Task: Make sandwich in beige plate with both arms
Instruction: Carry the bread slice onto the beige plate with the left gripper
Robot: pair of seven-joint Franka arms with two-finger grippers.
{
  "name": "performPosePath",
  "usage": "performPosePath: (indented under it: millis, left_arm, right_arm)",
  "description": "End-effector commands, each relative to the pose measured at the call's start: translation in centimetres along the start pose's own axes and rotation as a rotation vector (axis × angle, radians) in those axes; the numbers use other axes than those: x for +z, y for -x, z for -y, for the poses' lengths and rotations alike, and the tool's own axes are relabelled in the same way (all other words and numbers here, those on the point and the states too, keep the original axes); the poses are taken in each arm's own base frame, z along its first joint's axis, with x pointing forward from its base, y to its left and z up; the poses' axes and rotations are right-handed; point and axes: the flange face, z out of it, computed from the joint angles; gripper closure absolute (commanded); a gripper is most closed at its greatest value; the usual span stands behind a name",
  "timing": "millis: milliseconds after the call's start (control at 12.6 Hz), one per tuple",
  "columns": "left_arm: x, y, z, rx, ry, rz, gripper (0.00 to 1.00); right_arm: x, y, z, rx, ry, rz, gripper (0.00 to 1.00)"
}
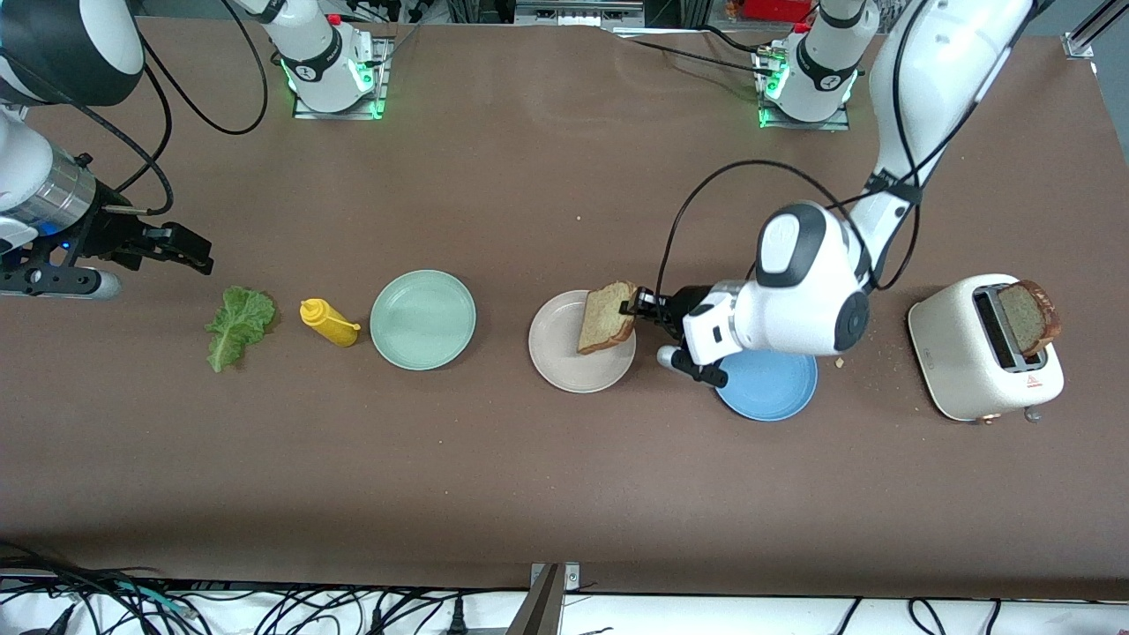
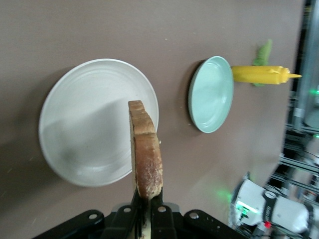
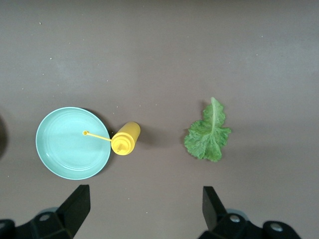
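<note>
Beside the beige plate: blue plate, pale green plate.

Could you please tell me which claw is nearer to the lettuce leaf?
Right. The open right claw hangs over bare table beside the lettuce; the left claw holds a bread slice over the beige plate, near the middle of the table.

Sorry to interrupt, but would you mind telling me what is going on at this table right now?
The robots are starting a sandwich. The left hand is shut on a bread slice, holding it on edge over the beige plate, which has nothing on it yet. A second slice sticks up from the toaster at the left arm's end of the table. The right hand waits open above the table by the lettuce leaf, which lies beside the mustard bottle and the pale green plate.
</note>
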Motion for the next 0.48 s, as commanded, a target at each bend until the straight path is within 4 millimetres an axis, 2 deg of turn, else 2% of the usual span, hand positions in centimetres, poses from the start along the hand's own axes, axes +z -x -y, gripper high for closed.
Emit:
performPosePath:
  millis: [0,79,238,397]
  left_arm:
    - [3.0,-1.5,3.1,0.07,0.188,-0.02,1.0]
    - [3.8,-1.6,3.7,0.071,0.248,-0.033,1.0]
    - [3.9,-1.5,4.8,0.12,0.251,-0.046,1.0]
    - [4.9,-1.5,6.4,0.118,0.258,-0.041,1.0]
  right_arm:
    - [0.0,0.1,-0.1,0.005,-0.015,-0.002,0.0]
    - [0.0,0.0,-0.1,0.005,-0.017,-0.003,0.0]
    - [0.1,0.0,-0.1,0.005,-0.017,-0.002,0.0]
    - [0.1,0.0,-0.2,0.007,-0.017,-0.002,0.0]
